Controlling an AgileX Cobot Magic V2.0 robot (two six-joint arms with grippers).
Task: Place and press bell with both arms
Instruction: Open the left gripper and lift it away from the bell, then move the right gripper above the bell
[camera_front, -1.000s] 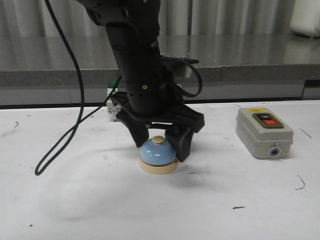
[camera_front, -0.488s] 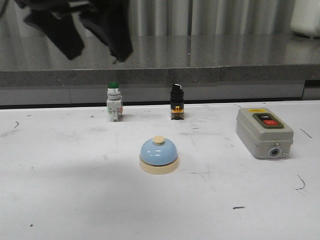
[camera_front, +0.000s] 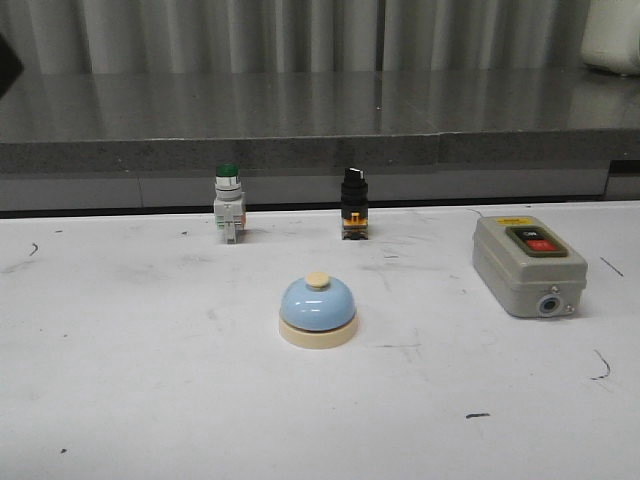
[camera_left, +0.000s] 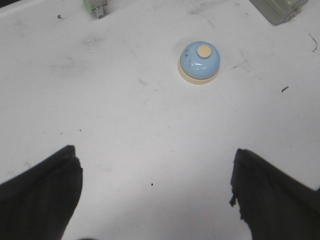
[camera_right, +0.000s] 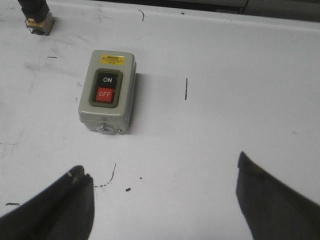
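The light-blue bell (camera_front: 317, 312) with cream base and cream button stands upright on the white table, free of both grippers. It also shows in the left wrist view (camera_left: 199, 61). My left gripper (camera_left: 154, 152) is wide open and empty, high above the table and well back from the bell. My right gripper (camera_right: 161, 165) is wide open and empty, above the table near the grey switch box (camera_right: 106, 91). Neither arm shows in the front view, apart from a dark bit at the upper left edge (camera_front: 6, 62).
A green-capped push button (camera_front: 228, 215) and a black selector switch (camera_front: 353, 215) stand at the table's back edge. The grey switch box (camera_front: 527, 265) lies to the right of the bell. A grey counter ledge (camera_front: 320, 150) runs behind the table.
My left gripper, which stood open around the bell, has lifted up and to the left, out of the front view. The bell has stayed in place on the table.
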